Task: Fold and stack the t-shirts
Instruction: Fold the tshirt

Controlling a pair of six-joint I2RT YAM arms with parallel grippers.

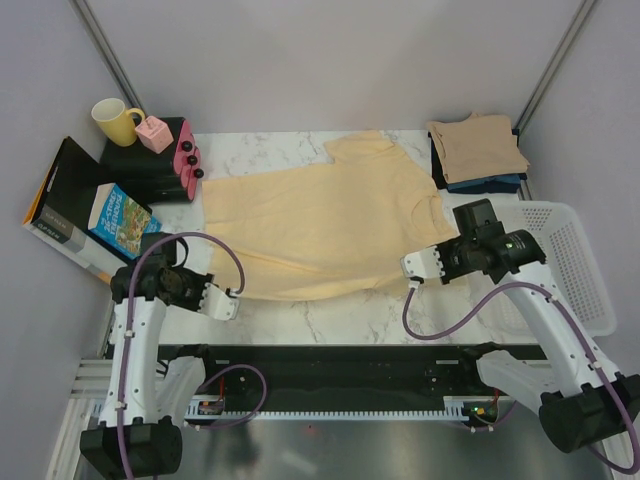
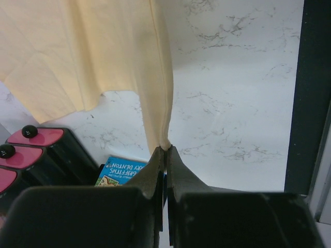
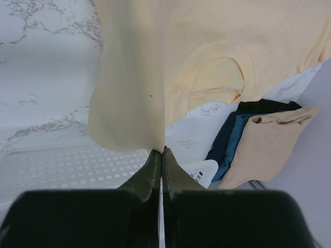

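Note:
A pale yellow-cream t-shirt (image 1: 320, 220) lies spread across the marble table, collar to the right. My left gripper (image 1: 232, 300) is shut on its near-left corner; in the left wrist view the fabric (image 2: 124, 57) rises from the closed tips (image 2: 166, 149). My right gripper (image 1: 412, 265) is shut on the shirt's near-right edge; in the right wrist view the cloth (image 3: 155, 67) hangs from the closed tips (image 3: 163, 150). A folded tan-beige shirt (image 1: 478, 148) tops a stack of dark navy/teal shirts (image 1: 490, 185) at the back right, and the stack also shows in the right wrist view (image 3: 269, 139).
A white mesh basket (image 1: 565, 260) stands at the right edge. At the back left are a yellow mug (image 1: 118, 120), a pink object (image 1: 155, 133), a black drawer box with pink fronts (image 1: 185, 158), and a blue book (image 1: 122, 220). Purple cables loop near both arms.

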